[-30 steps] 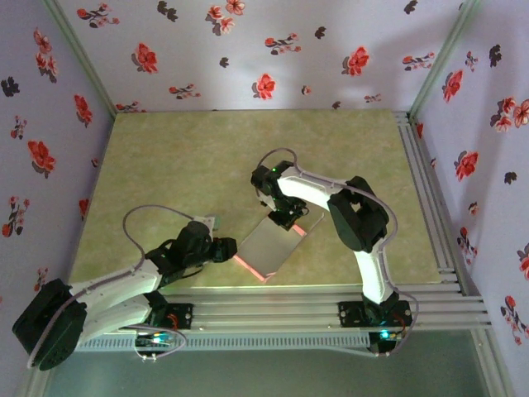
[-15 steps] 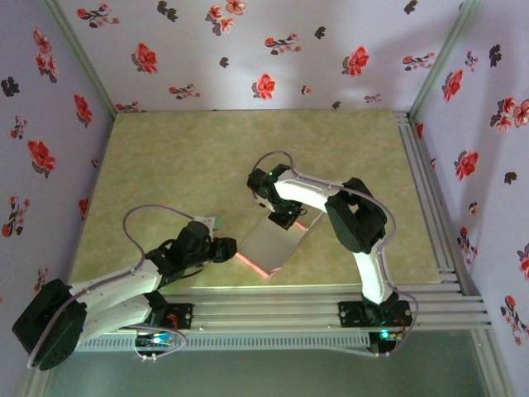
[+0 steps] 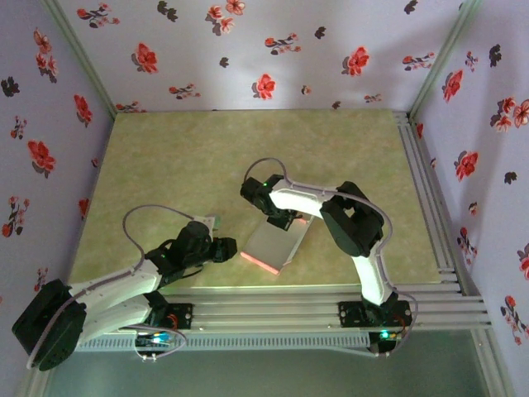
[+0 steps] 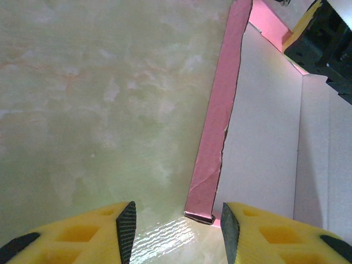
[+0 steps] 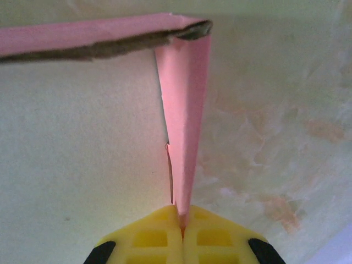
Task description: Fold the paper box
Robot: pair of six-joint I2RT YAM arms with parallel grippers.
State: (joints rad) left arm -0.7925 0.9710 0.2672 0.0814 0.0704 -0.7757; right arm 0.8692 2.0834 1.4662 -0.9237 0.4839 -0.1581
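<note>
The paper box point(image 3: 269, 243) lies flat on the table between the two arms, pale grey-white face up, with a glowing pink edge point(image 3: 259, 263) at its near side. My right gripper point(image 3: 282, 218) is at the box's far end, shut on an upright pink flap point(image 5: 185, 110), which is pinched between the yellow fingers point(image 5: 148, 239). My left gripper point(image 3: 228, 247) sits just left of the box and stands open. In the left wrist view the near corner of a raised pink side wall point(image 4: 219, 121) lies between its fingertips without touching them; the white panel point(image 4: 264, 137) is to the right.
The table point(image 3: 182, 165) has a mottled green-beige top. Aluminium rails point(image 3: 430, 198) run along the right side and near edge. Floral walls enclose the left, back and right. Free room lies behind and left of the box.
The right gripper has closed on the pink flap and shifted slightly back, turning the box a little with it. The left arm has stayed still.
</note>
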